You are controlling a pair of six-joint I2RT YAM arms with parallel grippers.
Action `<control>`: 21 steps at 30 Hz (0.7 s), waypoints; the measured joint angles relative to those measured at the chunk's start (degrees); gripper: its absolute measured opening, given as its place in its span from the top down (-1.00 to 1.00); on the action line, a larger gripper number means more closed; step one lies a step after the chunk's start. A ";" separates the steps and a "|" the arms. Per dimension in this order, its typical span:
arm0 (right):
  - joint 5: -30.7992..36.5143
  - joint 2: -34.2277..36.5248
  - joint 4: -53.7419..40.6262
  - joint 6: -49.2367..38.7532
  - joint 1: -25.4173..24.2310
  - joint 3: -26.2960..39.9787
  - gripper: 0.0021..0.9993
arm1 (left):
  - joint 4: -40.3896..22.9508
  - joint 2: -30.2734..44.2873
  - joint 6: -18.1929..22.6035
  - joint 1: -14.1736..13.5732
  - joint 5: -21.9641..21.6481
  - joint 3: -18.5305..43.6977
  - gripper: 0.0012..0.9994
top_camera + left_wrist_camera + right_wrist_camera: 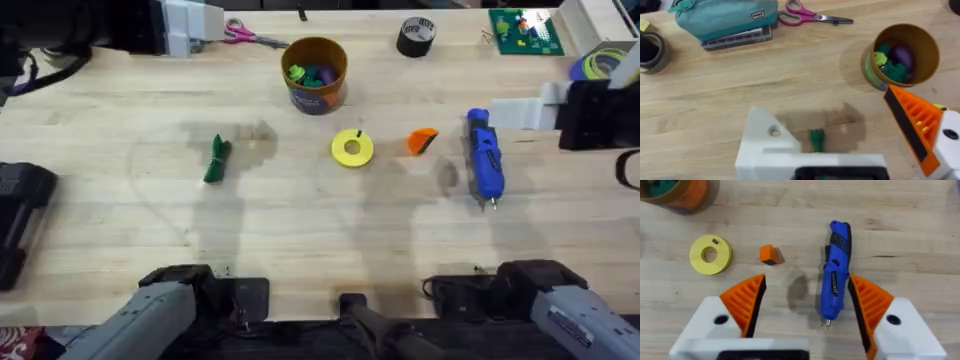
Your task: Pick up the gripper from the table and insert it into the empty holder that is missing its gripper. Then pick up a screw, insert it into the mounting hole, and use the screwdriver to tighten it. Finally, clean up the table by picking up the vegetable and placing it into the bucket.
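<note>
The right gripper (807, 305) had its two fingers (745, 300) spread wide with nothing held between them, both white blocks carrying orange ribbed pads. The screwdriver (836, 275) lay just inside one of those fingers, its thin metal bit pointing back toward the gripper. The gripper wedge (768, 254), small and orange, sat on the wood ahead of the other finger, apart from it, and the yellow ring-shaped disc (710, 254) lay beside the wedge, farther out. A tiny dark screw (715, 241) rested on the disc's top face.

The left gripper (850, 135) was also wide open and held nothing. One finger was the holder (767, 145), a bare white block with a mounting hole, while the other bore an orange pad (912, 125). The vegetable (816, 140) lay on the surface beyond the holder, partly hidden behind it. The bucket (902, 55) stood beyond the padded finger, with coloured toys inside it.
</note>
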 joint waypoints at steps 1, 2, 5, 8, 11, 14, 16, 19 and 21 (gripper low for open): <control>0.00 -0.01 -0.02 0.00 0.00 0.00 -0.99 | 0.15 -0.15 0.00 -0.31 0.00 -0.01 -0.97; 0.00 0.00 -0.02 0.00 0.00 0.00 -0.99 | 0.68 -0.44 0.00 -0.72 0.00 -0.27 -0.97; 0.00 0.00 -0.02 0.00 0.00 0.00 -0.99 | 3.48 -2.18 0.00 -1.98 0.00 -2.47 -0.97; 0.00 0.00 -0.02 0.00 0.00 0.00 -0.99 | 8.43 -5.37 -0.01 -3.36 0.02 -7.53 -0.97; 0.00 0.00 -0.03 0.00 0.00 0.00 -0.99 | 13.38 -8.55 0.00 -4.16 0.33 -13.33 -0.97; 0.00 0.00 -0.02 0.00 0.00 0.00 -0.99 | 18.94 -11.88 -0.01 -4.31 1.60 -19.88 -0.97; 0.00 -0.02 -0.02 0.00 0.00 0.00 -0.99 | 23.32 -14.34 0.00 -4.30 2.70 -24.65 -0.97; 0.00 0.00 -0.02 0.00 0.00 0.00 -0.99 | 29.26 -18.62 0.00 -4.32 4.47 -31.65 -0.97; 0.00 0.00 -0.02 0.00 0.00 0.00 -0.99 | 33.25 -21.78 0.00 -4.32 5.77 -36.03 -0.97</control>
